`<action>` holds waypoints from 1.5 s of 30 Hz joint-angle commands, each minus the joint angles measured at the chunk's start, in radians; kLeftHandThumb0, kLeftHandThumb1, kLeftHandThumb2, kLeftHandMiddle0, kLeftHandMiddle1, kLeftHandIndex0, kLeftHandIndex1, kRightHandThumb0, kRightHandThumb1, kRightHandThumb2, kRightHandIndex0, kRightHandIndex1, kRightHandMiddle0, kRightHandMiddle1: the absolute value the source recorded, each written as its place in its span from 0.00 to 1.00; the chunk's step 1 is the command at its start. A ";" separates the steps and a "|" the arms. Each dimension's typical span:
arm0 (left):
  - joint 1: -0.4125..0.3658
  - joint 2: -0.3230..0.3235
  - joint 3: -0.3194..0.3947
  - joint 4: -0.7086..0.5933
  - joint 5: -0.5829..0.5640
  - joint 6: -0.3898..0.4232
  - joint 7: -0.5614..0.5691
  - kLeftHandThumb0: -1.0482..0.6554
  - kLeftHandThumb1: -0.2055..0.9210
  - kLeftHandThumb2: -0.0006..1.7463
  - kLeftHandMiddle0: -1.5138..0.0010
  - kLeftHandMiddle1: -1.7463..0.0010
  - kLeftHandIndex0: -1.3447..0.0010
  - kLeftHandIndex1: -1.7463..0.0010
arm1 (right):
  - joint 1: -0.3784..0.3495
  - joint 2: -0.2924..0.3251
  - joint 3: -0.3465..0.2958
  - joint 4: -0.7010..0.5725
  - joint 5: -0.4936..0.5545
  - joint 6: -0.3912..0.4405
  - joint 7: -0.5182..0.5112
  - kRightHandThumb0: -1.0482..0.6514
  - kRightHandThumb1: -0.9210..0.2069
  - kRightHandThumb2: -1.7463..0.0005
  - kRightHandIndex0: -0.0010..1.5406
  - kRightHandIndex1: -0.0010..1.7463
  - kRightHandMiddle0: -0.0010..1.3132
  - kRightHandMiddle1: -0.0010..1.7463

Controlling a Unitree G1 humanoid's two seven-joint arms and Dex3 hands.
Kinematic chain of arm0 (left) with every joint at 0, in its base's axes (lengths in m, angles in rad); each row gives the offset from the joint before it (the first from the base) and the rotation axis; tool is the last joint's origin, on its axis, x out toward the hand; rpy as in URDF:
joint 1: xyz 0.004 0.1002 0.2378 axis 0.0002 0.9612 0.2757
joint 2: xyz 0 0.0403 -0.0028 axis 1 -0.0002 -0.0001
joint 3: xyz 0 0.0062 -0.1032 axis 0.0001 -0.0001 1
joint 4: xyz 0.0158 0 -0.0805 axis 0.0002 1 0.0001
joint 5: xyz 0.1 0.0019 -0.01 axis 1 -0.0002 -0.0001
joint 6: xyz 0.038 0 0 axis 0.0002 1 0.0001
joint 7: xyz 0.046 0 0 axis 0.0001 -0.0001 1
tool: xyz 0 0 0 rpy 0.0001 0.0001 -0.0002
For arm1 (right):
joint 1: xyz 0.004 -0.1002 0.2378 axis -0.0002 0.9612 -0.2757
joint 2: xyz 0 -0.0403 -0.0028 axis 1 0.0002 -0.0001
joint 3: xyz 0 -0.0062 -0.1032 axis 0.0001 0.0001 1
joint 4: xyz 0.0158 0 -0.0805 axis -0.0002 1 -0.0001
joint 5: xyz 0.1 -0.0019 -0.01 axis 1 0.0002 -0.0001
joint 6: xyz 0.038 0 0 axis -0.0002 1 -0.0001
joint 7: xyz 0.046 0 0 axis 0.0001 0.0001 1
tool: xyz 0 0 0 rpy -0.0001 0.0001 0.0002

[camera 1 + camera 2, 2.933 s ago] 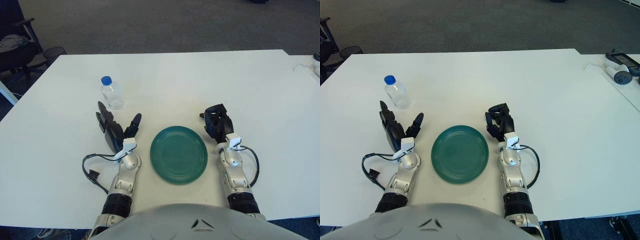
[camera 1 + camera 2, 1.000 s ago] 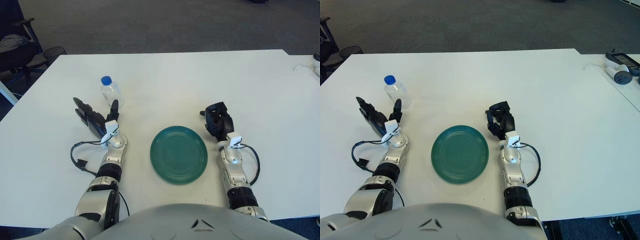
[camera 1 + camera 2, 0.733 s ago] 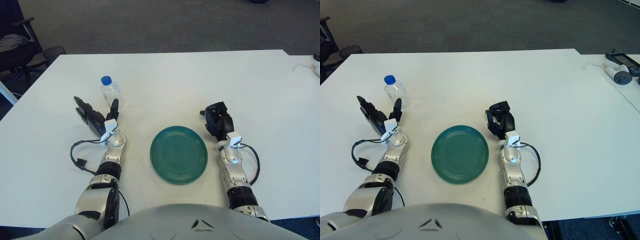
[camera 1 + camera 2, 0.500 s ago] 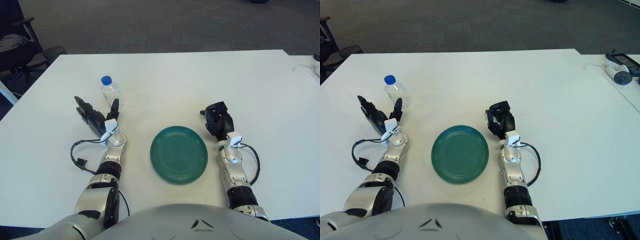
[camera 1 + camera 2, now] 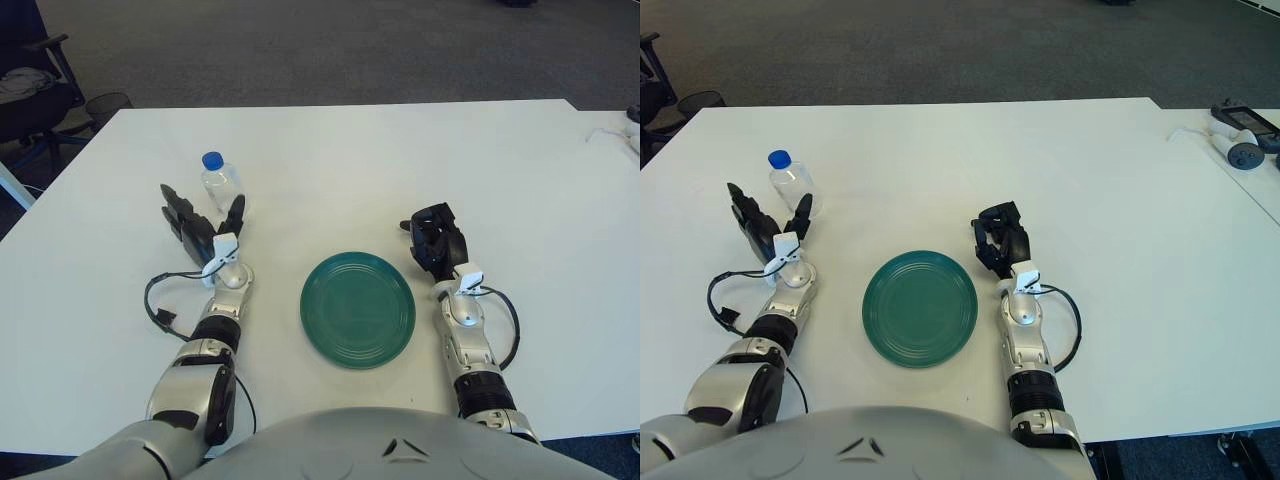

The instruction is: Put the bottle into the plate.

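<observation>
Water bottle [image 5: 222, 187] stands upright, blue cap up — left hand [image 5: 204, 230] spread just beside it, right hand [image 5: 437, 243] partly open by the green plate [image 5: 357, 309]

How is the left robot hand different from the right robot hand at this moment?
The left robot hand has its fingers spread open, while the right robot hand is only partly open. The left one is just in front of the bottle; the right one is beside the green plate, on its right side. Both hold nothing and show over the white table.
</observation>
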 commanded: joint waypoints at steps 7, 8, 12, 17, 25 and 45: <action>-0.047 0.060 -0.003 0.134 -0.017 -0.003 -0.069 0.00 1.00 0.04 1.00 1.00 1.00 1.00 | 0.073 0.001 -0.010 0.138 0.010 0.084 -0.005 0.41 0.00 0.72 0.23 0.62 0.18 0.98; -0.054 0.063 -0.002 0.143 -0.019 -0.005 -0.075 0.00 1.00 0.05 1.00 1.00 1.00 1.00 | 0.072 0.001 -0.010 0.139 0.011 0.084 -0.005 0.41 0.00 0.72 0.23 0.62 0.18 0.98; -0.082 0.076 0.001 0.177 -0.031 -0.008 -0.098 0.00 1.00 0.05 1.00 1.00 1.00 1.00 | 0.066 0.002 -0.012 0.145 0.012 0.083 -0.007 0.41 0.00 0.72 0.23 0.62 0.17 0.98; -0.138 0.111 0.008 0.230 -0.053 0.014 -0.154 0.00 1.00 0.06 1.00 1.00 1.00 1.00 | 0.063 0.002 -0.012 0.150 0.011 0.078 -0.010 0.41 0.00 0.72 0.23 0.62 0.17 0.98; -0.203 0.152 0.019 0.289 -0.074 0.049 -0.198 0.00 1.00 0.07 0.99 1.00 1.00 1.00 | 0.056 0.001 -0.011 0.160 0.010 0.081 -0.012 0.41 0.00 0.72 0.23 0.61 0.16 0.99; -0.259 0.178 0.016 0.333 -0.075 0.079 -0.209 0.00 1.00 0.07 0.95 0.98 0.99 0.99 | 0.049 0.001 -0.017 0.184 0.013 0.057 -0.016 0.41 0.00 0.72 0.23 0.61 0.18 0.98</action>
